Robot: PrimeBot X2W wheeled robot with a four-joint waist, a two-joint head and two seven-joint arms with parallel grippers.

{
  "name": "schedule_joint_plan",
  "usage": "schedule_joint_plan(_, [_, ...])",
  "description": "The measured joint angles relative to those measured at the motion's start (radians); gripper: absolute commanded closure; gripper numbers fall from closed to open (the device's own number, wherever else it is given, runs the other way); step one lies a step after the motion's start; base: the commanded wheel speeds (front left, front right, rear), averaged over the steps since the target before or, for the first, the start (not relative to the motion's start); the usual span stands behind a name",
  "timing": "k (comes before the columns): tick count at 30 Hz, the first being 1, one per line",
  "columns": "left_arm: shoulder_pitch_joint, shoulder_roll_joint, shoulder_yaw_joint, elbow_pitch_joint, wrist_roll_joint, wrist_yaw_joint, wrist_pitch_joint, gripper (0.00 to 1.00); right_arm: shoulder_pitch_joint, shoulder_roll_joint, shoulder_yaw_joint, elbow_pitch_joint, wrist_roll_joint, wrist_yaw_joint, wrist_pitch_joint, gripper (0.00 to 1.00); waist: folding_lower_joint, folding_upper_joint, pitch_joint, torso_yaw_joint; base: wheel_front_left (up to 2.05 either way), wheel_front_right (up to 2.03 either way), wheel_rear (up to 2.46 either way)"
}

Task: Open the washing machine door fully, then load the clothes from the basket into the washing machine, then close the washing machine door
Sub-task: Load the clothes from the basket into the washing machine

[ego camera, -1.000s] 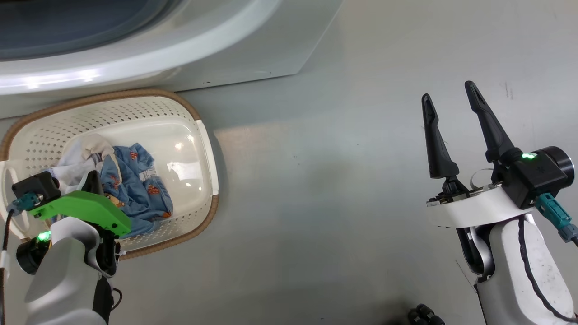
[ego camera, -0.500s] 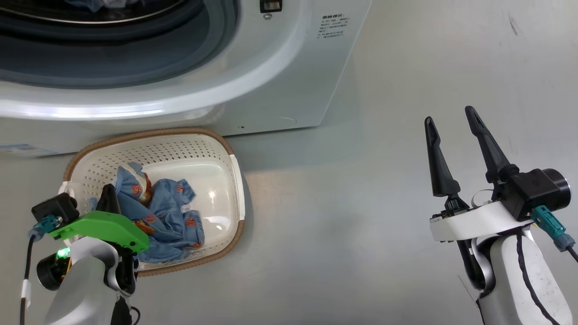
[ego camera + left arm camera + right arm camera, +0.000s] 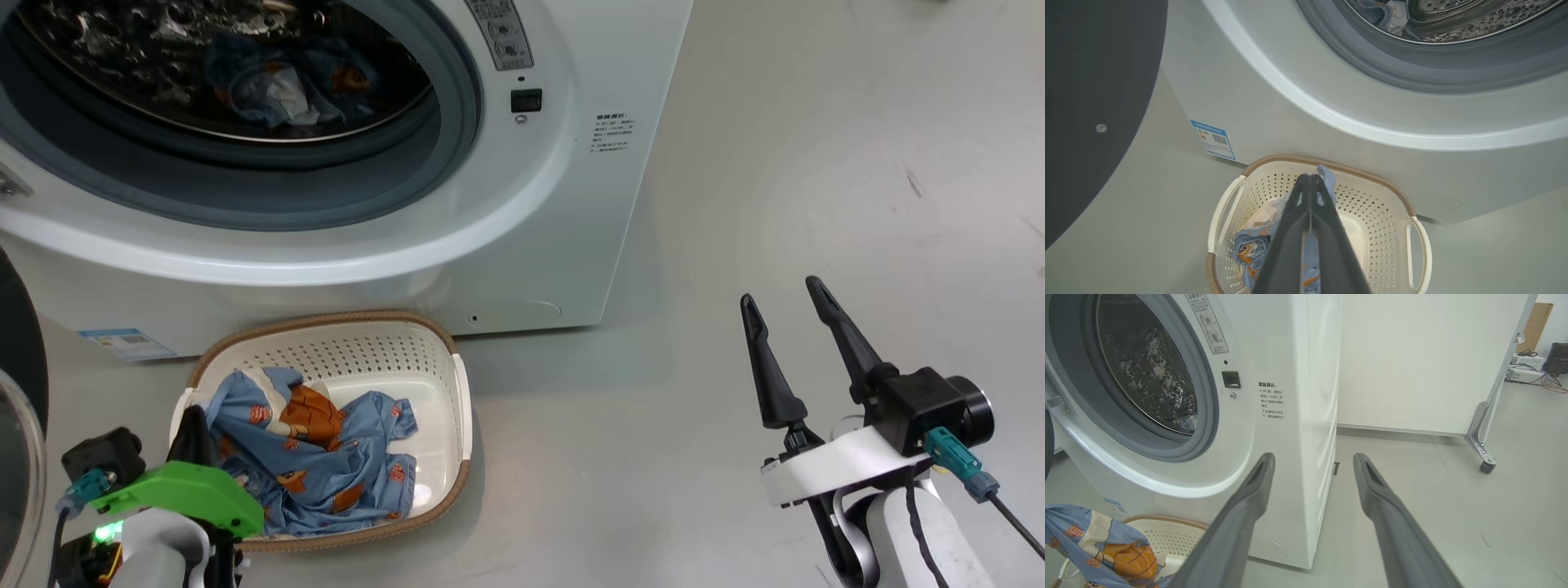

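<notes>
Blue clothes (image 3: 326,465) hang pinched in the left gripper (image 3: 1309,179) over the basket (image 3: 462,408) (right gripper (image 3: 780,292) wide apart, empty). Looks like loading; next, lift them into the washing machine (image 3: 563,229).

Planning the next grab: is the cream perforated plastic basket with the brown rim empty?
Not empty: light blue garments with orange prints lie in the basket, one pinched in the shut left gripper.

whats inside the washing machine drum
Blue and white clothes with orange prints lie low in the washing machine drum. Anything beneath them is covered, and the drum's upper part is cut off.
</notes>
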Motion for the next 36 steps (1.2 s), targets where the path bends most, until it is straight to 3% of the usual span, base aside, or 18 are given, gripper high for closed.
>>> schedule_joint_plan(21, [0.322, 0.004, 0.051, -0.353, 0.107, 0.038, 0.000, 1.00, 0.149, -0.042, 0.050, 0.014, 0.028, 0.000, 0.000, 0.00, 0.0000, 0.0000, -0.288, -0.002, 0.00, 0.00, 0.00])
schedule_joint_plan(36, [0.467, -0.015, 0.044, -0.581, 0.140, 0.081, 0.000, 1.00, 0.186, -0.053, 0.050, -0.012, 0.039, 0.000, 0.000, 0.00, 0.0000, 0.0000, -0.317, 0.003, 0.00, 0.00, 0.00])
